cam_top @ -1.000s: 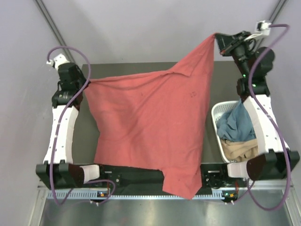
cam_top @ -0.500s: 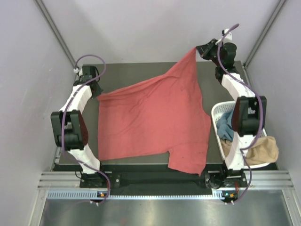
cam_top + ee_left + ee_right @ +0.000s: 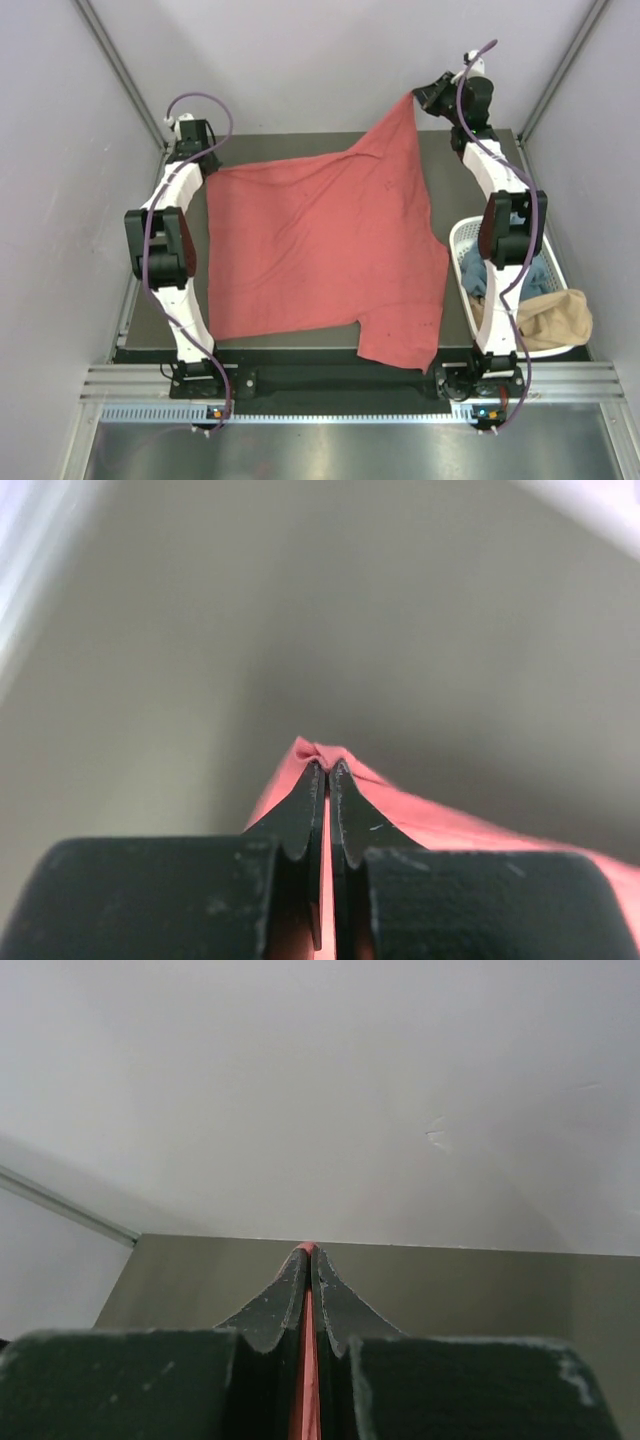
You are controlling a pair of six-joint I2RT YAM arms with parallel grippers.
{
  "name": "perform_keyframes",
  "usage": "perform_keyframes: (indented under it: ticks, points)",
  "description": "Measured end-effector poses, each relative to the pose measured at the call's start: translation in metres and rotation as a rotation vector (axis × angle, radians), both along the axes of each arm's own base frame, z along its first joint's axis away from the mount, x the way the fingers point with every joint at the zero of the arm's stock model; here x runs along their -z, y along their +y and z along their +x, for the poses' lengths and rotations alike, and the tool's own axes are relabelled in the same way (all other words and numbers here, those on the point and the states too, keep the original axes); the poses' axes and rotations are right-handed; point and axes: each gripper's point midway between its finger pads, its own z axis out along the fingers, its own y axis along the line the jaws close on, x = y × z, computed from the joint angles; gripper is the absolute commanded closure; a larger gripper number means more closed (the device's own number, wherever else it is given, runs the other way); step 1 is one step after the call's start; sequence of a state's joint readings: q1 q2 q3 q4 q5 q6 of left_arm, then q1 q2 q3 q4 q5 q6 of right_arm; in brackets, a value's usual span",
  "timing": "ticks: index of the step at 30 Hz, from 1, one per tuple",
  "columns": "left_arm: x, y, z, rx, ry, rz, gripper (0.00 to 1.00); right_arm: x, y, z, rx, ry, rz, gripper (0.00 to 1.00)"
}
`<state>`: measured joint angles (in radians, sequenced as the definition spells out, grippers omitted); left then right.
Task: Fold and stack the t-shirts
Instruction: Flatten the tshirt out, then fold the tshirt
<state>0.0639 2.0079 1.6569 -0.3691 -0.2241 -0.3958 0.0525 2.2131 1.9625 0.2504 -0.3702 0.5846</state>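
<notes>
A coral-red t-shirt (image 3: 320, 250) lies spread over the dark table (image 3: 140, 300), its near right part hanging past the front edge. At the far left, my left gripper (image 3: 207, 172) is shut on one corner of it; in the left wrist view the red cloth (image 3: 430, 820) bunches at the closed fingertips (image 3: 326, 768). My right gripper (image 3: 414, 97) is shut on another corner, held up at the far right, and a thin red edge (image 3: 305, 1380) shows between its fingers. A blue t-shirt (image 3: 478, 270) and a tan t-shirt (image 3: 545, 318) lie in the basket.
A white slotted plastic basket (image 3: 462, 240) stands at the table's right edge, beside the right arm. Grey walls enclose the table on the left, right and far sides. Metal rails run along the front below the arm bases.
Both arms have lowered with the coral-red shirt in their grip. The shirt has come down from hanging to lying mostly flat on the table.
</notes>
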Motion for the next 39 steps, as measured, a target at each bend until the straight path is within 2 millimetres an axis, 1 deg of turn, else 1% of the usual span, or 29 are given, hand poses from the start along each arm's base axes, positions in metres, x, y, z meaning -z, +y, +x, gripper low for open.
perform_keyframes:
  ticks: [1,2,6,9,11,12,14,16,19,22,26,35,37,39]
  points:
    - [-0.007,0.0,0.013,0.007,-0.048,0.001,1.0,0.001,0.0,0.002,0.002,0.005,-0.001,1.0]
    - [-0.013,0.007,0.022,-0.023,-0.082,0.032,1.0,0.002,0.0,0.005,0.002,0.011,-0.001,1.0]
    - [-0.04,0.019,0.047,-0.071,-0.171,0.081,1.0,0.008,0.0,0.015,0.007,0.04,0.001,1.0]
    - [-0.056,0.024,0.053,-0.084,-0.207,0.092,1.0,0.016,0.002,0.013,0.007,0.085,0.009,1.0]
    - [-0.058,0.024,0.053,-0.087,-0.212,0.093,1.0,0.021,0.002,0.012,0.009,0.107,0.017,1.0]
    - [-0.056,0.024,0.052,-0.085,-0.205,0.093,1.0,0.026,0.003,0.011,0.009,0.125,0.02,1.0]
    - [-0.045,0.023,0.048,-0.084,-0.18,0.09,1.0,0.04,0.004,0.005,0.009,0.169,0.025,1.0]
    - [-0.027,0.023,0.039,-0.085,-0.138,0.085,1.0,0.056,0.005,-0.001,0.006,0.218,0.024,1.0]
    - [0.004,0.021,0.023,-0.085,-0.062,0.08,1.0,0.074,0.007,-0.009,0.0,0.274,0.021,1.0]
    - [0.023,0.02,0.011,-0.081,-0.004,0.074,1.0,0.086,0.009,-0.018,-0.004,0.326,0.014,1.0]
    - [0.026,0.019,0.005,-0.078,0.024,0.07,1.0,0.086,0.01,-0.032,-0.009,0.382,0.01,1.0]
    - [0.024,0.019,-0.011,-0.067,0.097,0.051,1.0,0.068,0.008,-0.083,-0.016,0.532,0.002,1.0]
    - [0.027,0.021,-0.017,-0.072,0.124,0.049,1.0,0.07,0.008,-0.094,-0.019,0.574,-0.002,1.0]
    - [0.031,0.024,-0.024,-0.077,0.154,0.047,1.0,0.076,0.007,-0.105,-0.023,0.625,-0.011,1.0]
